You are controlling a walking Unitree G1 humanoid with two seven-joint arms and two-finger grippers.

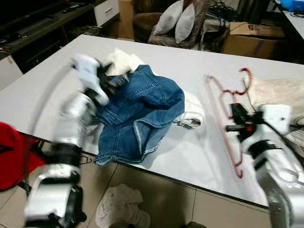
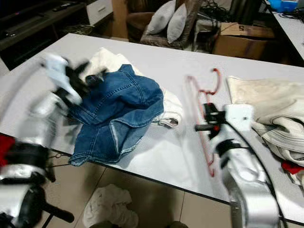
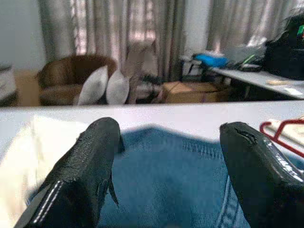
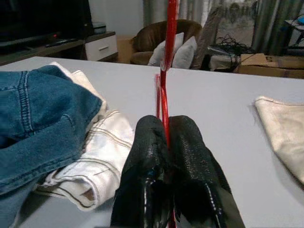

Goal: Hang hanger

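Right gripper (image 4: 164,142) is clamped tight on the red hanger (image 1: 223,111), fingers pressed together w/ the wire between them. Hanger is held up over the right part of the white table (image 1: 190,156), hook end far, betw. the blue jeans (image 1: 140,111) and a cream cloth (image 1: 278,92). Left gripper (image 3: 166,166) is spread wide, nothing in it, just over the jeans at left.

A lived-in home living room is showing: beyond the left claw (image 3: 166,166), a brown armchair (image 3: 71,78) is holding two pillows (image 3: 105,85), curtains (image 3: 128,28) are hanging behind, and clothes (image 1: 142,109) are lying on a white table (image 1: 199,52).
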